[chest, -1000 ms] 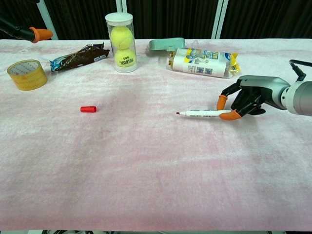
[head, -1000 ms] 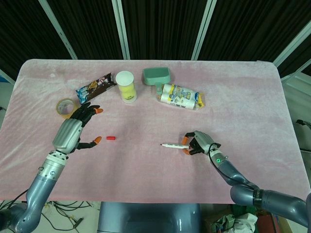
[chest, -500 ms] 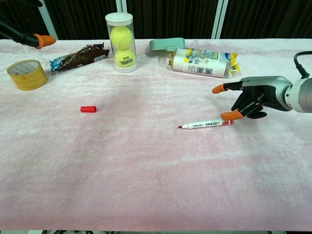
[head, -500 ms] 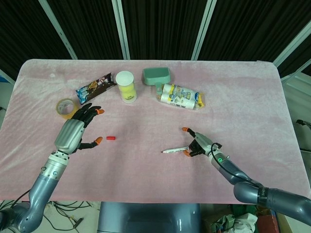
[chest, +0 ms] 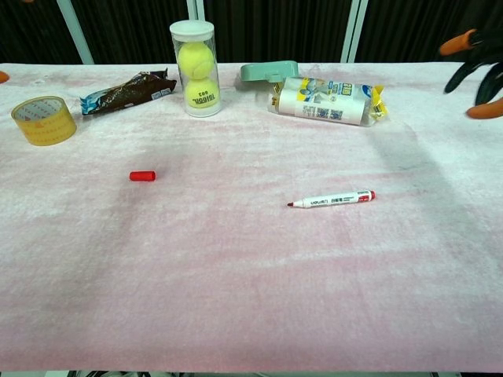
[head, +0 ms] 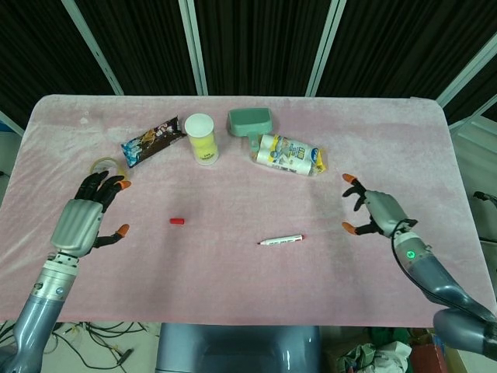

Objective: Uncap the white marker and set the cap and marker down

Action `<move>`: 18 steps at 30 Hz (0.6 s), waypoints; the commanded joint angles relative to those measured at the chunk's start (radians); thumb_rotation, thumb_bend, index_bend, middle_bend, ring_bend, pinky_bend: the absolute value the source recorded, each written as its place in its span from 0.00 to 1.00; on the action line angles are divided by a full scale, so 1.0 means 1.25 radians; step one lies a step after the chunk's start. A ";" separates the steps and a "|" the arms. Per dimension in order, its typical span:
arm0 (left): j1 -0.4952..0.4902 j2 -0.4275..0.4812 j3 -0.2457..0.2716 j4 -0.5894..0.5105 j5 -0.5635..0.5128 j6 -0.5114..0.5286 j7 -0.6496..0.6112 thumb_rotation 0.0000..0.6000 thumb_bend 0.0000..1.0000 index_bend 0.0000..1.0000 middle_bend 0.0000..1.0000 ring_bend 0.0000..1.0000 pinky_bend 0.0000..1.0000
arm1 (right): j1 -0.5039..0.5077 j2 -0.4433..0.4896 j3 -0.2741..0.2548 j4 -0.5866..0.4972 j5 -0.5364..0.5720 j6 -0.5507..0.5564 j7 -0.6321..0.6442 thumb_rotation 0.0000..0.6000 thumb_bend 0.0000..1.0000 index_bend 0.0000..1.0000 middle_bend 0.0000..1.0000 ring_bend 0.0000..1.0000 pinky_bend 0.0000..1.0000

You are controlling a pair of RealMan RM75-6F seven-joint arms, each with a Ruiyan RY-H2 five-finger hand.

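The white marker (head: pixel 281 240) (chest: pixel 331 200) lies uncapped on the pink cloth, its red tip toward the left. Its red cap (head: pixel 177 221) (chest: pixel 142 176) lies apart from it, further left. My right hand (head: pixel 372 213) (chest: pixel 475 69) is well to the right of the marker, raised, fingers spread and holding nothing. My left hand (head: pixel 84 220) hovers left of the cap with fingers apart and nothing in it; in the chest view only an orange fingertip shows at the left edge.
Along the far side lie a roll of yellow tape (head: pixel 105 166) (chest: pixel 43 120), a snack bar wrapper (head: pixel 151 141) (chest: pixel 126 90), a tube of tennis balls (head: pixel 202 139) (chest: pixel 195 67), a green container (head: pixel 250 121) and a white printed packet (head: pixel 291 154) (chest: pixel 326 100).
My right hand let go of the marker and pulled away to the right and up. The marker now lies still on the cloth. My left hand drew back to the left.
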 commanded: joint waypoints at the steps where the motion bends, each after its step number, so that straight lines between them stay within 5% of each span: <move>1: 0.030 0.030 0.028 -0.011 0.007 0.022 0.018 1.00 0.26 0.17 0.12 0.00 0.05 | -0.126 0.067 -0.053 -0.064 -0.085 0.213 -0.111 1.00 0.19 0.04 0.16 0.32 0.22; 7: 0.105 0.075 0.089 -0.008 0.053 0.079 0.002 1.00 0.26 0.17 0.11 0.00 0.04 | -0.275 0.024 -0.123 -0.056 -0.185 0.439 -0.141 1.00 0.19 0.04 0.16 0.31 0.22; 18: 0.211 0.088 0.162 0.100 0.144 0.152 -0.162 1.00 0.26 0.16 0.10 0.00 0.00 | -0.409 -0.071 -0.194 0.022 -0.276 0.606 -0.202 1.00 0.19 0.04 0.14 0.27 0.20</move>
